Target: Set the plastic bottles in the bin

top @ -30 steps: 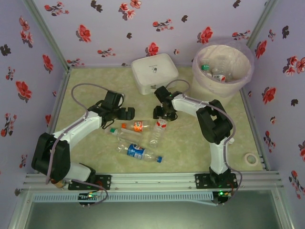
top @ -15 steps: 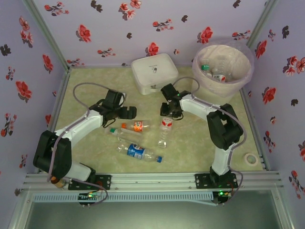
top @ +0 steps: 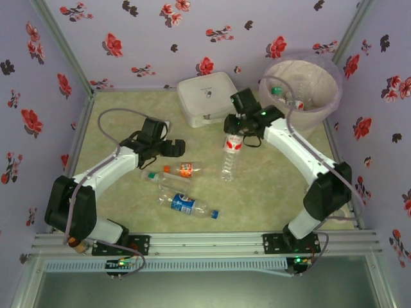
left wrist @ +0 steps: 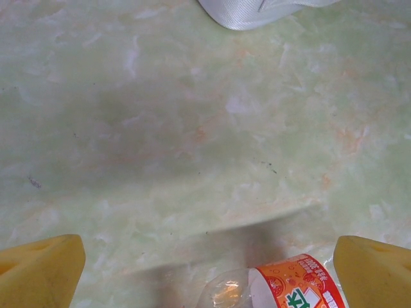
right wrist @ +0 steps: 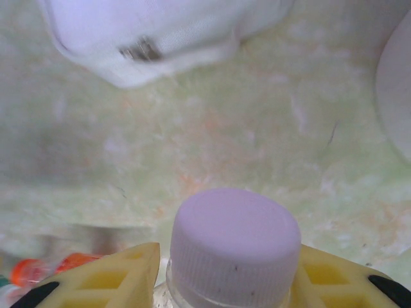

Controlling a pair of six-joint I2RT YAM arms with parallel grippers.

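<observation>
The carrying step is judged to be in hand. A red-labelled bottle (top: 231,149) is clamped by its pale cap (right wrist: 234,234) between the yellow fingers of the right hand (top: 234,128). It is seen hanging upright near the middle of the desk (top: 257,192), apparently lifted off the surface. The bin (top: 324,110) is found at two o'clock from this bottle, in the far right corner, near but apart. For the next move, the bottle would need to be raised above the bagged rim, carried towards two o'clock and released only once it is over the opening. A bottle gripped by the cap alone could swing and be knocked against the rim.

The left hand (top: 172,149) is held wide apart and empty at nine o'clock from the hanging bottle. An orange-labelled bottle (top: 185,169) lies just beside it at five o'clock and is judged the likely next pick.

Four bottles are counted outside the bin. One is held and three lie on the desk: the orange-labelled one, a clear one with a green cap (top: 164,184) and a blue-labelled one (top: 185,204). Inside the bin at least two bottles (top: 292,101) are made out, though the exact number cannot be told. One bin, one white box (top: 207,96) at twelve o'clock and one roll of tape (top: 338,213) at four o'clock are also counted.
</observation>
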